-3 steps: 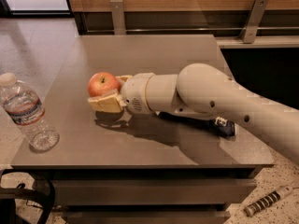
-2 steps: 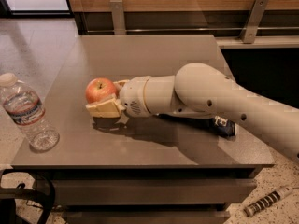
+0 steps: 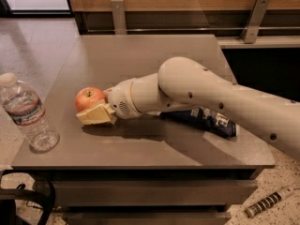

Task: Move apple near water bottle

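Note:
The red-orange apple (image 3: pixel 89 98) is held in my gripper (image 3: pixel 95 108), whose cream fingers (image 3: pixel 96 115) are shut around it just above the grey table (image 3: pixel 140 60), left of the middle. The clear water bottle (image 3: pixel 27 113) with a white cap stands upright at the table's front left corner, a short way left of the apple. My white arm reaches in from the right across the table.
A dark blue chip bag (image 3: pixel 208 120) lies on the table under my arm, right of the middle. A railing and wooden wall run behind the table. A ribbed object (image 3: pixel 265 203) lies on the floor at lower right.
My gripper has carried the apple leftward, closer to the water bottle. The bottle and chip bag have not moved.

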Robot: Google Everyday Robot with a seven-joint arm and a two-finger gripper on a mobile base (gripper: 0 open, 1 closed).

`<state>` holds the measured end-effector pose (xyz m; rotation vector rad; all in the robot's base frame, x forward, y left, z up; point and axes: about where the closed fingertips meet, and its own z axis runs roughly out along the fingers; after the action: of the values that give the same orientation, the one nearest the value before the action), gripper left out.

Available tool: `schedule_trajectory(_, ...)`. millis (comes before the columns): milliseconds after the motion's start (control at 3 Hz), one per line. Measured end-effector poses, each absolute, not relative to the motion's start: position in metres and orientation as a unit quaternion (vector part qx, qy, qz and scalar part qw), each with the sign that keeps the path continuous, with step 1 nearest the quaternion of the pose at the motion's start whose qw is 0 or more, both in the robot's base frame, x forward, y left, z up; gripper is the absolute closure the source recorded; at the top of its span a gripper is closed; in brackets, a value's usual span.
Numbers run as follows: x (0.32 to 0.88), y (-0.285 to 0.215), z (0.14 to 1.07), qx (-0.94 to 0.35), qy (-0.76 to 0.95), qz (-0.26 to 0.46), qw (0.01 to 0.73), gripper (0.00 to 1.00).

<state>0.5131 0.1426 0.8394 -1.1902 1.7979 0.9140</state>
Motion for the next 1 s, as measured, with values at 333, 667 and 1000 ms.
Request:
schedule_trajectory(333, 0.5165, 0.1576, 0.8168, -0.479, 0.703, 0.377, 0.367, 0.86)
schedule_trajectory(667, 0.5170, 0.1591, 0.8183, -0.480, 0.702, 0.379, 0.365, 0.63)
schedule_trajectory(1000, 0.5170, 0.1592, 0.8200, -0.480, 0.702, 0.379, 0.365, 0.40)
